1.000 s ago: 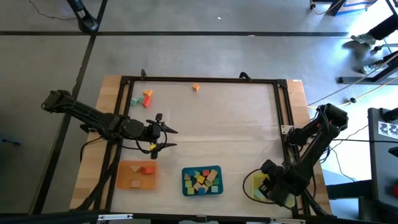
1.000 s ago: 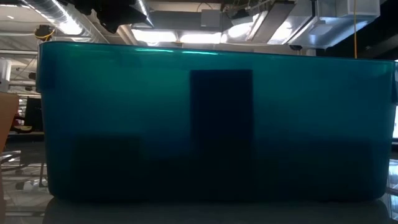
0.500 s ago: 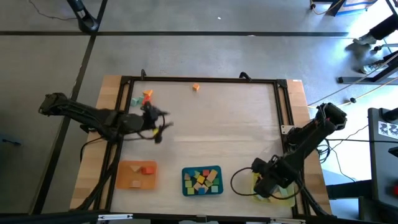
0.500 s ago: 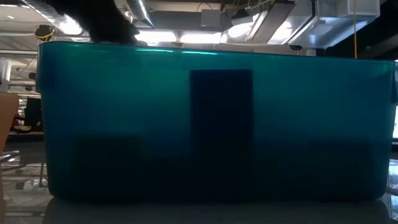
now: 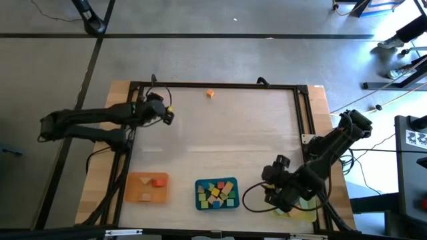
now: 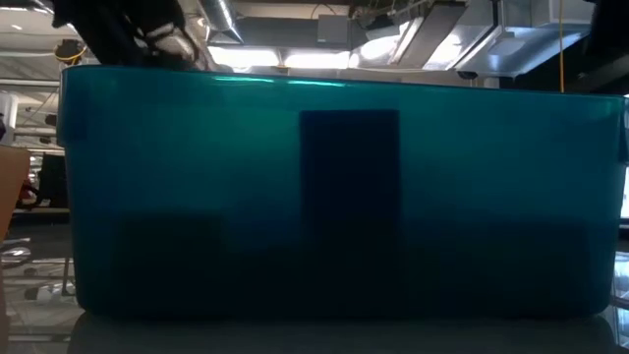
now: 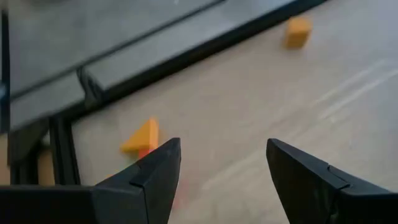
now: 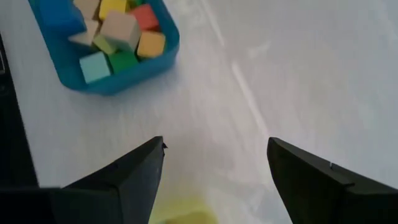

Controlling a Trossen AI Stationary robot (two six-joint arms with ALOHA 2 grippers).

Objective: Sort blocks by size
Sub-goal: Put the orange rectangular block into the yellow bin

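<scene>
Left tool [image 7: 221, 174] is hovering open over an orange wedge block [image 7: 142, 137]; light, rigid wood, best pinched across flat sides. Right tool [image 8: 214, 180] is gaping empty near the teal tray [image 8: 149, 62].

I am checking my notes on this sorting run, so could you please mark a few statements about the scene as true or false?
1. The left gripper is open, with nothing between its fingers. True.
2. The teal tray holds no blocks. False: it holds a pile of mixed blocks.
3. A small orange block lies alone near the table's far edge. True.
4. The right gripper grips a red block. False: it is open and empty, near the yellow tray.
5. The orange tray has blocks on it. True.
</scene>
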